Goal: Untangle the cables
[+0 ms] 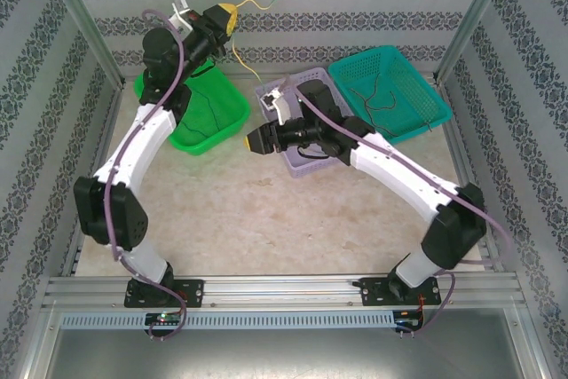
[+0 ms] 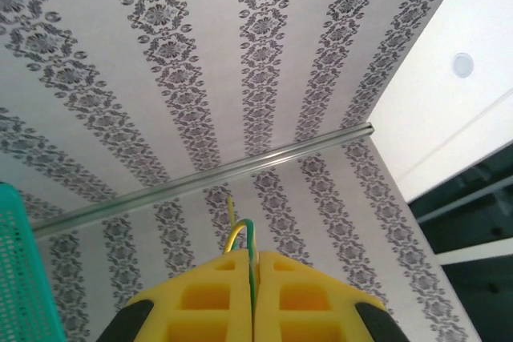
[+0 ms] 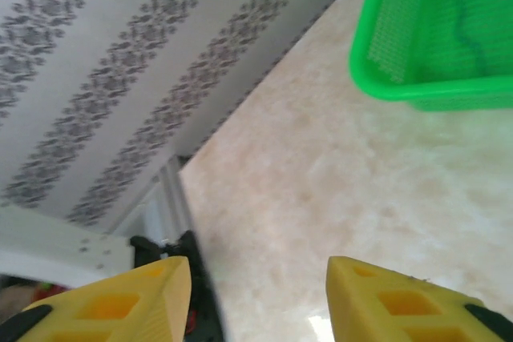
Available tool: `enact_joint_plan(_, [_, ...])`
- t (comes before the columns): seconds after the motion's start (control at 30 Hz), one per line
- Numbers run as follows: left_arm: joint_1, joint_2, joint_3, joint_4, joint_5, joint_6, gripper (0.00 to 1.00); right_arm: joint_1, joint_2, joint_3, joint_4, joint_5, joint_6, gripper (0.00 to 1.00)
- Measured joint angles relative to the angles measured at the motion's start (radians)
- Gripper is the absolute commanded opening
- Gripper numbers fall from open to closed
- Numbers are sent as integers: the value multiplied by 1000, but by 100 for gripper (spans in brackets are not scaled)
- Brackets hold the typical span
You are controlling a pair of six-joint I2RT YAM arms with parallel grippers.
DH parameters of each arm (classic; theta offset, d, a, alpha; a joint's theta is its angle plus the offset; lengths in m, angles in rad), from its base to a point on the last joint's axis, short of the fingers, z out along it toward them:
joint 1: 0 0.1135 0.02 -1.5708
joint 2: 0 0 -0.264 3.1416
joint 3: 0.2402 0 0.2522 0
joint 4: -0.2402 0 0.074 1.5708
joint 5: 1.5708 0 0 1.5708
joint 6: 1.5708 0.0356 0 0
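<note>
Top external: teal basket [image 1: 410, 82] holds thin cables [image 1: 373, 99].

The left claw [image 2: 252, 270] is yellow, and so is the right claw [image 3: 256, 278]. The thin cables [image 2: 243, 234] in the left claw are yellow and green. The green basket [image 1: 213, 106] is bright. The purple basket [image 1: 297, 80] is pale. The teal basket [image 1: 410, 77] is blue-green. The walls [image 1: 266, 24] are white with grey flowery stripes. The table [image 1: 266, 210] is creamy like marble.
</note>
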Motion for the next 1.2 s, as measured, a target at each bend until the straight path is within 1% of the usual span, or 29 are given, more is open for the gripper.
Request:
enact_joint_plan(0.13, [-37,-77,0,-158,-78,122,0,95,-85,21,-51,274,-93,58])
enact_joint_plan(0.2, [-52,-96,0,-232,-117,174,0,143,-93,59,-80,423,-142,59])
enact_joint_plan(0.3, [-71,-101,2,-336,-177,235,0,182,-90,108,-104,599,-209,63])
enact_joint_plan(0.4, [-92,-101,8,-430,-231,278,0,207,-62,170,-119,726,-273,64])
enact_joint_plan(0.47, [-108,-101,17,-477,-255,299,0,214,-21,228,-123,782,-303,64])
enact_joint_plan(0.6, [-136,-102,30,-517,-286,323,0,215,99,378,-139,827,-335,62])
enact_joint_plan(0.7, [-143,-103,30,-533,-297,332,0,206,196,488,-170,844,-331,51])
enact_joint_plan(0.73, [-143,-103,30,-537,-301,334,0,199,224,512,-180,843,-329,44])
enact_joint_plan(0.77, [-143,-103,30,-541,-303,335,0,189,246,527,-190,842,-331,33])
enact_joint_plan(0.8, [-141,-103,31,-544,-319,334,0,181,262,537,-200,834,-330,12])
enact_joint_plan(0.83, [-139,-103,31,-552,-326,334,0,175,274,547,-213,830,-332,0])
enact_joint_plan(0.9, [-138,-104,31,-555,-338,334,0,164,288,563,-238,817,-329,0])
enact_joint_plan(0.93, [-138,-106,31,-555,-340,335,2,161,290,566,-243,808,-326,0])
enact_joint_plan(0.97, [-140,-109,31,-555,-340,335,16,154,290,566,-246,796,-328,0])
enact_joint_plan(1.0, [-142,-113,31,-555,-340,337,36,147,290,566,-247,780,-327,0])
enact_joint_plan(1.07, [-143,-120,38,-584,-352,342,68,130,283,555,-223,734,-320,0])
enact_joint_plan(1.1, [-141,-120,48,-613,-356,343,76,120,269,541,-209,707,-310,0])
enact_joint_plan(1.2, [-149,-122,113,-737,-366,337,85,58,212,464,-184,616,-262,0])
